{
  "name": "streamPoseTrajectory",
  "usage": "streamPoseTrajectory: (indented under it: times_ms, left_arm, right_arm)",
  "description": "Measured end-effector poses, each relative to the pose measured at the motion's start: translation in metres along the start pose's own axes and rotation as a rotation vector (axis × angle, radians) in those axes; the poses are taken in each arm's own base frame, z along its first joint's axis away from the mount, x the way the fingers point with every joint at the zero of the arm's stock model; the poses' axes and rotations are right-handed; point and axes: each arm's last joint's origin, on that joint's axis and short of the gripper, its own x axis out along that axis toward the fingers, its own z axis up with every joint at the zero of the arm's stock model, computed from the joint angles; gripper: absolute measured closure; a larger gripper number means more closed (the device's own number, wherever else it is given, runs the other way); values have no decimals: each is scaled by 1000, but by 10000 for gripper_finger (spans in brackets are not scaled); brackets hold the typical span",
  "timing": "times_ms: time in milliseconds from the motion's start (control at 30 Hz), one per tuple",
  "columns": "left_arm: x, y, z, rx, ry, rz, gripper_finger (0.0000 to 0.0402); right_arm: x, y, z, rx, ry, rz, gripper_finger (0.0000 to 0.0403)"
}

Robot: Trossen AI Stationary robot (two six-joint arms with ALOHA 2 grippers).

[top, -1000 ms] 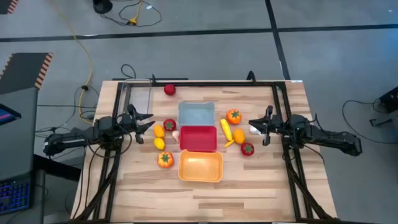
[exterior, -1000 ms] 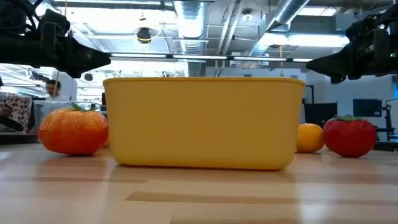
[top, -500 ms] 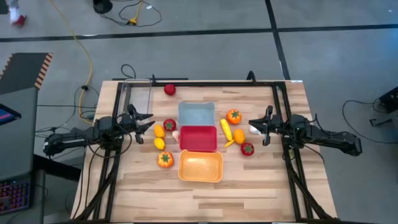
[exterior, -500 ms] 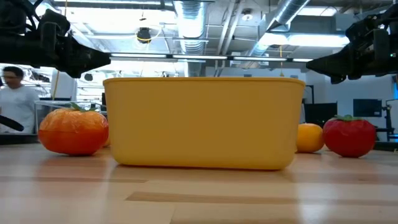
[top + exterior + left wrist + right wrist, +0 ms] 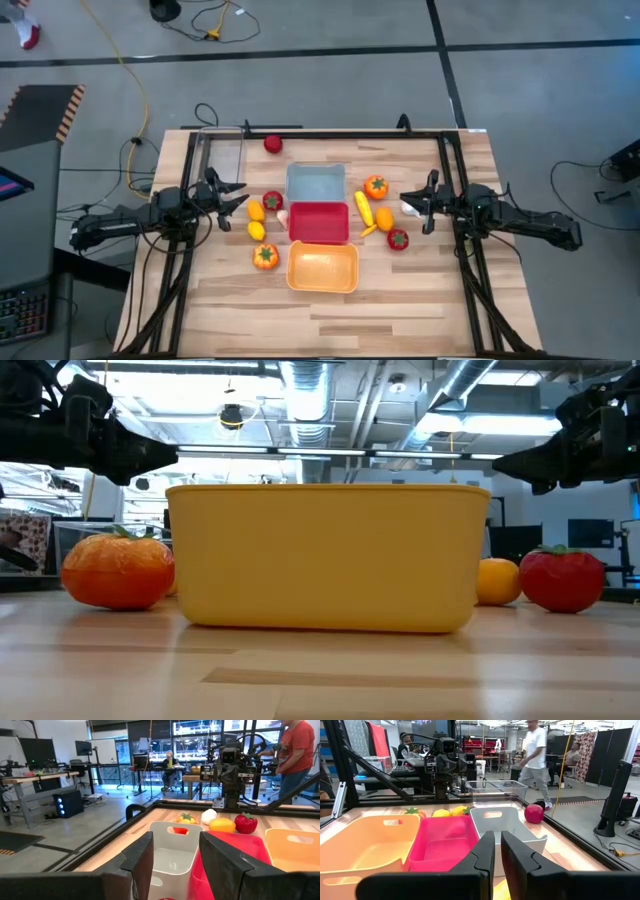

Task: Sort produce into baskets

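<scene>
Produce (image 5: 264,257) flanks tubs (image 5: 319,221) — unblocked

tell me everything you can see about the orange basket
The orange basket is a small rectangular plastic tub with rounded corners and a handle slot in its end wall. It stands upright and empty on the wooden table, nearest the front edge, its far side against the red basket. An orange green-stemmed fruit sits just beside it, apart.

1 overhead, 1 table-level close in front of the orange tub (image 5: 325,555), 2 wrist cameras facing each other.
</scene>
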Motion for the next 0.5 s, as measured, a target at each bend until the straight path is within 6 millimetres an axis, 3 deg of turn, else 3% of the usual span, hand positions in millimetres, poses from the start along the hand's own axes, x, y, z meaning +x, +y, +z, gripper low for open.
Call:
streamPoseTrajectory:
  times_ms: [500]
  left_arm:
    - [0, 0, 0, 0, -1, 8, 255]
  right_arm:
    - [0, 0, 0, 0, 0, 0, 342]
